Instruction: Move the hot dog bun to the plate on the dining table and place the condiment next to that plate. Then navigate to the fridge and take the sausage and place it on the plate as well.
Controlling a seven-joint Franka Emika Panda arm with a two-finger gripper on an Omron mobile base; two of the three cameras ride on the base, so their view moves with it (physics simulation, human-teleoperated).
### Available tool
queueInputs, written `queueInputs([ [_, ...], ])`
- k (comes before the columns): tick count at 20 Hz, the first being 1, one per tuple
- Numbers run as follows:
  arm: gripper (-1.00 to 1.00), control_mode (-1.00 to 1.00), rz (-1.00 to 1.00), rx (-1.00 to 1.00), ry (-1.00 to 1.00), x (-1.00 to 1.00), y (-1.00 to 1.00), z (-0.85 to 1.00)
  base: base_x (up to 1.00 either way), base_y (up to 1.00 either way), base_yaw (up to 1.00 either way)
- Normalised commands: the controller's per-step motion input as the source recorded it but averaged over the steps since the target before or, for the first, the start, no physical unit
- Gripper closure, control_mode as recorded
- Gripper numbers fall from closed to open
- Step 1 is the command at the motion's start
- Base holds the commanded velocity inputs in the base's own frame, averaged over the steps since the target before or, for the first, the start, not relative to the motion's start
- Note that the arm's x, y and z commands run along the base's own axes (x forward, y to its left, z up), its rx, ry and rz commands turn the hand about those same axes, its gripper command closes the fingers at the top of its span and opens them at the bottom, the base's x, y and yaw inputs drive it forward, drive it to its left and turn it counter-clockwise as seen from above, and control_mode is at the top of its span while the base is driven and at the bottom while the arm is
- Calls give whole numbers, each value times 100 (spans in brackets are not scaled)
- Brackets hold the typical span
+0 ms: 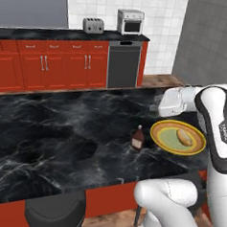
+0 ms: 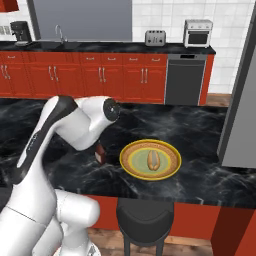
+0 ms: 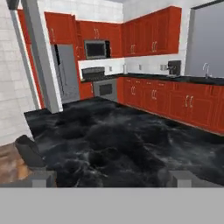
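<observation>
Hot dog bun point(image 1: 184, 136) lies on the plate point(image 1: 161, 137), about the middle of the olive-green centre, long axis roughly across the worktop. Plate sits flat on the black marble dining table worktop point(image 1: 61, 126), near its front edge, above a dark round stool point(image 2: 144, 216). Condiment point(image 1: 137, 138) stands upright on the worktop just beside the plate, on the plate's left in the left base view; in the right base view only its top is hidden behind the arm, with most of its dark red body showing next to the plate rim. Nothing is touching bun or bottle.

Claw point(image 3: 112, 177) is empty, tips spread wide apart at the bottom of the hand view, nothing between them. Hand is up above the worktop, looking out along the marble top toward the far corner of the kitchen. Fridge point(image 3: 66, 74), grey, stands in that corner beside a black oven point(image 3: 103, 87) with a microwave point(image 3: 97, 49) over it.

Behind the dining table: red base cabinets point(image 1: 51, 65), a dark dishwasher point(image 1: 123, 64), a toaster point(image 1: 93, 25) and a toaster oven point(image 1: 130, 21) on the back counter. A coffee machine point(image 2: 20, 32) and a sink tap point(image 2: 60, 33) are further along it.
</observation>
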Motion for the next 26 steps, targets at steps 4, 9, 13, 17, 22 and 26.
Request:
queueInputs([
  [4, -100, -100, -65, 0, 28, -22, 0, 10, 0, 0, 0],
  [9, -100, -100, -62, 0, 30, -26, 0, 6, 0, 0, 0],
  [13, -100, -100, -48, -4, 25, -41, -8, 6, 0, 0, 0],
  [17, -100, -100, -23, -10, 5, -72, -8, 0, 0, 0, 0],
  [22, -100, -100, -4, -15, 0, -75, -3, 3, 0, 0, 0],
  [26, -100, -100, 0, -13, 0, -58, -21, 16, 0, 0, 0],
])
